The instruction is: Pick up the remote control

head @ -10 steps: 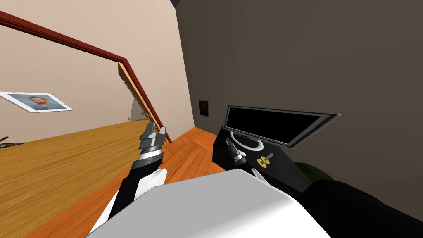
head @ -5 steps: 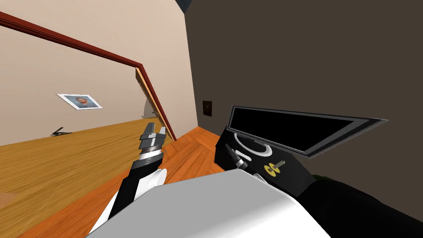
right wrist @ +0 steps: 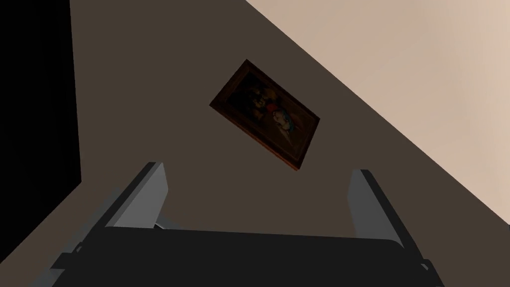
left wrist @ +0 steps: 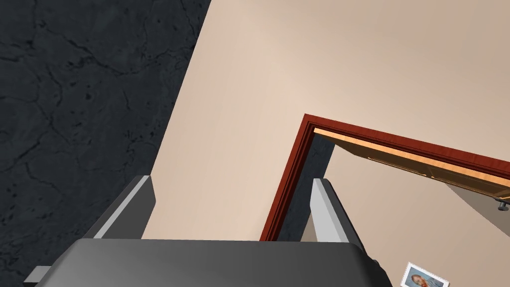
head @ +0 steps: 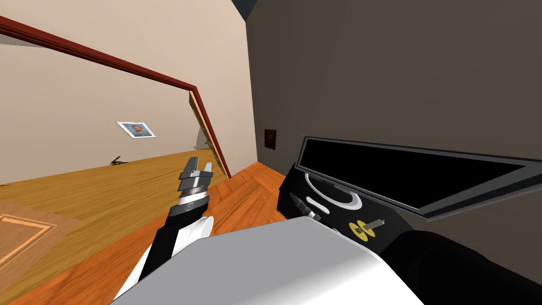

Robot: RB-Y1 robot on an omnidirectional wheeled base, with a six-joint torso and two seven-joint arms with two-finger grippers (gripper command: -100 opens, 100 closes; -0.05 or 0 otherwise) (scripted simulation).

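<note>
Left gripper (head: 197,169), fingers apart, is raised near the red-framed doorway (head: 209,122). Right gripper (right wrist: 259,172) is likewise spread. A television (head: 402,167) sits on a black stand (head: 283,188).

The television (head: 402,172) stands on a low cabinet (head: 339,222) against the right-hand wall. 3 small things lie on the cabinet top before the screen: a ring (head: 344,205), a white bar and, nearer, a pair of discs (head: 360,231). Left of the cabinet hangs a small frame (head: 270,138), then the doorway (head: 106,58). The left gripper (head: 199,165) hangs before that doorway. A door stands at the near left.
</note>
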